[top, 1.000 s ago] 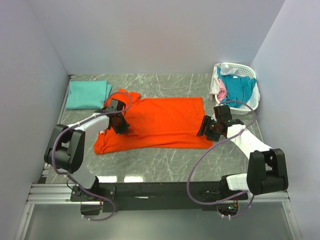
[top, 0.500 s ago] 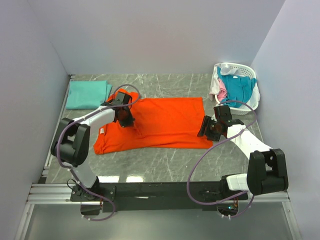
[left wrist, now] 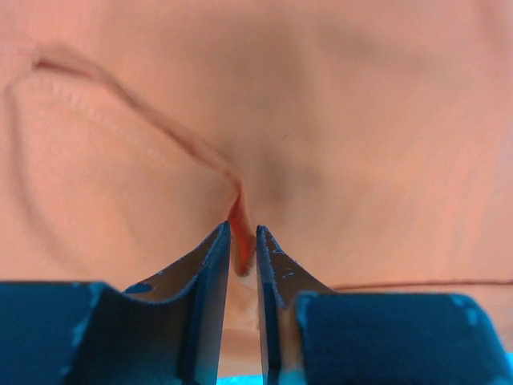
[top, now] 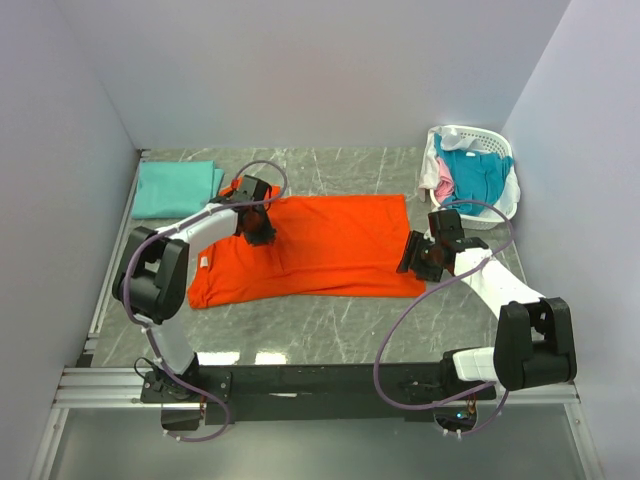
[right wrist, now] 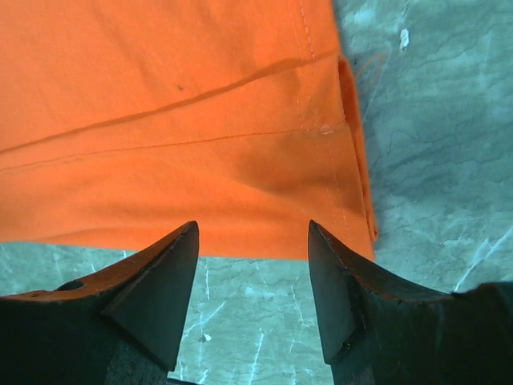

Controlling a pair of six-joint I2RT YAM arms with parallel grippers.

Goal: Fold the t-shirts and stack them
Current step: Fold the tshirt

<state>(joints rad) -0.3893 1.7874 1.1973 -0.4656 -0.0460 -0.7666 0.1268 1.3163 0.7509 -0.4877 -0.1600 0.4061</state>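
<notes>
- Mint-green t-shirt [top: 175,190]: folded, just beyond the far-left corner of the orange t-shirt [top: 330,245], which we see spread flat.
- Left gripper [left wrist: 243,234]: on its far-left part, jaws nearly closed w/ a cloth fold between; real grip or not, we cannot tell.
- Right gripper [right wrist: 252,233]: at its near-right corner, jaws open, empty.

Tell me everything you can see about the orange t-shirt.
The orange t-shirt is bright, soft cloth with stitched hems, lying mostly flat on the marbled table, a sleeve at its far left corner and a long crease across it. A raised ridge of it stands between the narrowly parted jaws of the left gripper. The open right gripper hovers at its right hem, not holding it.
</notes>
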